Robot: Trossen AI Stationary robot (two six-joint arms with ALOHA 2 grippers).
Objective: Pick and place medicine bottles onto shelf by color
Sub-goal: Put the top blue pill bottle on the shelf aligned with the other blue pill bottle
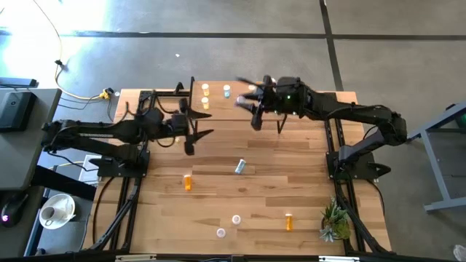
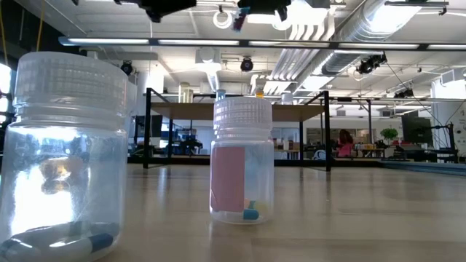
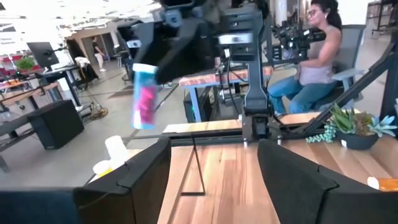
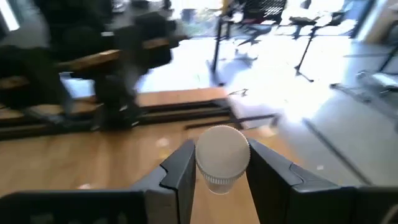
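A pink bottle (image 3: 144,97) is clamped in the right gripper (image 4: 219,163) above the shelf (image 1: 218,98), largely hidden under that arm, while the left gripper (image 1: 195,131) is spread apart beside it, holding nothing.

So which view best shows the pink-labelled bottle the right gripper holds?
Left wrist view: the pink-labelled clear bottle shows side-on in the right gripper. Right wrist view shows only its white cap; high view a blur; low view a top-edge sliver.
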